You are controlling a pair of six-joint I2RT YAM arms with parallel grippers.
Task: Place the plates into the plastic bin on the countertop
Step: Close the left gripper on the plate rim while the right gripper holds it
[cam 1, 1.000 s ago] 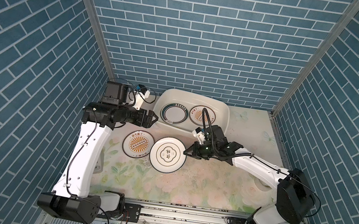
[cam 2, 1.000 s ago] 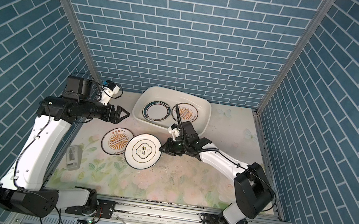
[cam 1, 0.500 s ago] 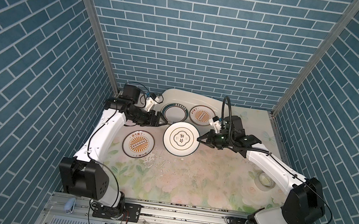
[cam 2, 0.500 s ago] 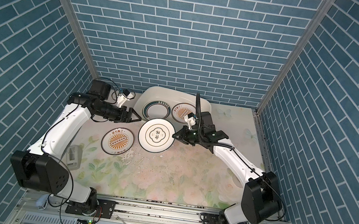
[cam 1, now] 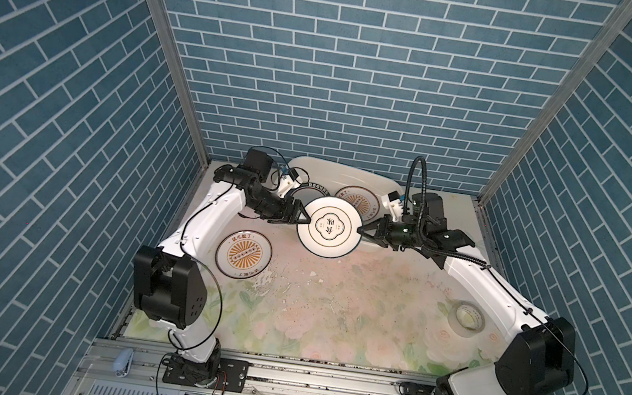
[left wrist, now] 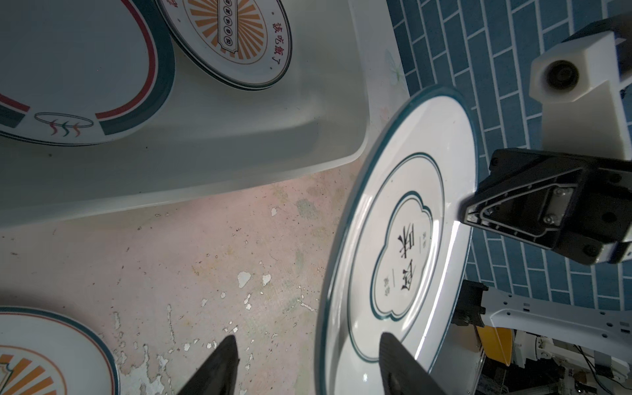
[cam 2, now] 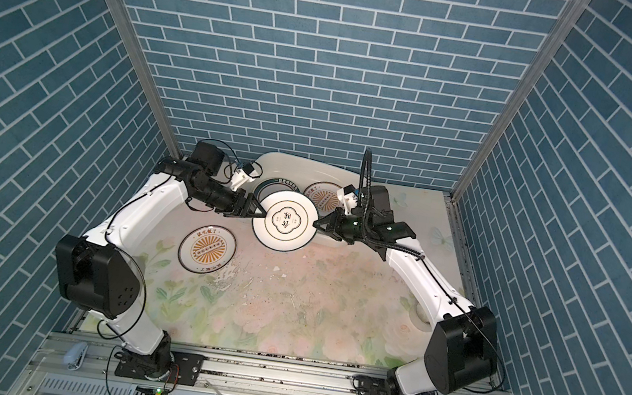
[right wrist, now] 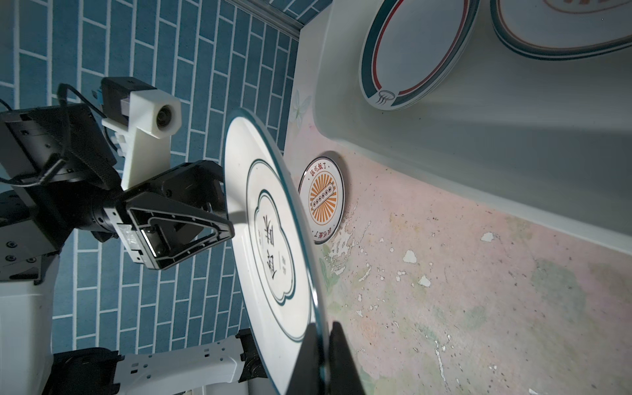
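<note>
countertop (cam 1: 332,306) wear is noted across the near ground. a tape roll (cam 1: 467,315) lies at 4 o'clock and is no part of the job. one sunburst plate (cam 1: 243,254) is found flat at 8 o'clock, not yet binned. beyond it, the held plate (cam 1: 329,229) is carried clear of the surface, face up, close by the near wall of the plastic bin (cam 1: 351,172). its 3 o'clock rim is pinched tight by the right gripper (cam 1: 363,230). its 9 o'clock rim is straddled by the left gripper (cam 1: 306,221), jaws parted and not clamped. at 12 o'clock, a ringed plate (cam 1: 302,194) and a second sunburst plate (cam 1: 360,201) are seen inside the bin. the plates are judged stiff, glazed, slick and breakable. a rim hold is advised, with a low, level set-down.
</note>
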